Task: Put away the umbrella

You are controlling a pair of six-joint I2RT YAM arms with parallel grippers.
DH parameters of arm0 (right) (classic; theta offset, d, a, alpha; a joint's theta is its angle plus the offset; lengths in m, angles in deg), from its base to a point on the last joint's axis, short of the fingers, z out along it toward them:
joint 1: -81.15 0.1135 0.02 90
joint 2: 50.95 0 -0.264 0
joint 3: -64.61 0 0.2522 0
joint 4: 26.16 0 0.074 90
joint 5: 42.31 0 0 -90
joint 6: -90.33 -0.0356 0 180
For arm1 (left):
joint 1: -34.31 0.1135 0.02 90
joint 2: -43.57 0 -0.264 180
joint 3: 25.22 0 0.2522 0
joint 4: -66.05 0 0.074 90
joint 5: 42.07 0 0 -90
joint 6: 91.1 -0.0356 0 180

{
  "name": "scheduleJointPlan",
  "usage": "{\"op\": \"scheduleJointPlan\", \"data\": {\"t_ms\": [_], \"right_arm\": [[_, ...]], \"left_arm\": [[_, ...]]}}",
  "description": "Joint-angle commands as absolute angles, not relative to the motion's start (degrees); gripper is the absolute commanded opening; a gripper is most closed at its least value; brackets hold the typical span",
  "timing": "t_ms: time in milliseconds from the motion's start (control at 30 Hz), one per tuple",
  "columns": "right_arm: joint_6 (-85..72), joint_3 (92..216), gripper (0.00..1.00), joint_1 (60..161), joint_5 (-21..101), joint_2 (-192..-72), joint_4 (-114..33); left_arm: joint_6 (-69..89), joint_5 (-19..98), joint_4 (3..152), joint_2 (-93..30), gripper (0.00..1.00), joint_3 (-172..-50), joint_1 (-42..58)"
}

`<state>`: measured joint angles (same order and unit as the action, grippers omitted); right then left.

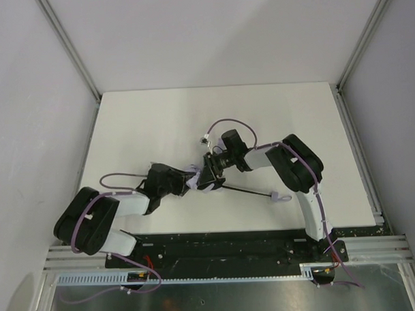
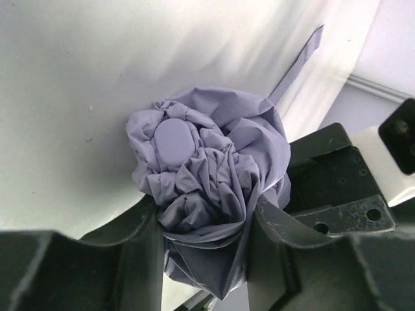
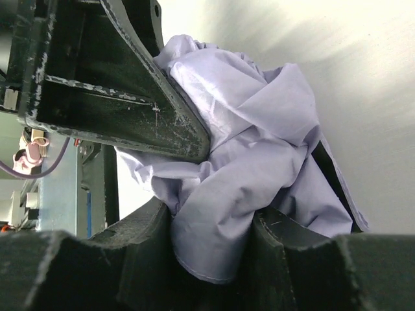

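The umbrella (image 1: 198,181) lies near the middle of the white table, its lavender-grey canopy bunched between my two grippers. Its thin black shaft (image 1: 246,190) runs right to the small pale handle with a loop (image 1: 278,197). My left gripper (image 1: 188,183) is shut on the crumpled canopy (image 2: 201,175), fabric pinched between its fingers (image 2: 275,246). My right gripper (image 1: 207,177) is shut on a fold of the same canopy (image 3: 240,168) from the other side. The canopy's closing strap (image 2: 301,61) sticks out over the table.
The white table (image 1: 158,123) is walled by grey panels on the left, back and right. The metal frame rail (image 1: 224,254) runs along the near edge. A small white-and-dark object (image 1: 205,137) hangs by the right arm's purple cable.
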<state>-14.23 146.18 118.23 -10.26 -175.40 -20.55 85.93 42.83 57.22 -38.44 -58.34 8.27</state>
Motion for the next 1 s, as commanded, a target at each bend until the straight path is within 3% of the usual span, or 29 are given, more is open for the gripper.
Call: {"op": "scheduleJointPlan", "data": {"t_ms": [0,100,200,400,500,800,867,967], "right_arm": [[-10.6,144.2,0.0,121.7,-12.1,-175.4,-25.1],[-10.5,144.3,0.04,121.7,-7.9,-173.3,-27.8],[-11.4,144.2,0.27,121.9,2.9,-170.0,-32.3],[-6.0,144.3,0.7,125.3,25.3,-160.6,-41.6],[-1.1,144.3,0.81,128.8,36.1,-156.5,-45.4],[8.9,144.4,0.83,139.9,65.6,-159.8,-45.7],[9.2,144.3,0.76,140.6,69.1,-162.1,-44.8],[8.4,144.3,0.46,139.4,67.9,-164.4,-44.5]], "left_arm": [[83.0,47.6,59.0,-43.2,0.29,-53.7,6.7],[82.1,47.7,58.2,-43.5,0.13,-53.5,6.7],[81.8,47.4,57.9,-43.3,0.02,-53.2,6.7],[83.7,46.2,58.1,-41.0,0.0,-51.3,6.7],[84.9,45.2,59.5,-40.3,0.0,-51.7,6.7],[86.1,43.3,64.6,-40.1,0.0,-54.4,6.7],[85.9,43.3,65.8,-39.7,0.0,-55.2,6.8],[85.7,43.2,67.1,-39.3,0.0,-56.0,6.8]]}}
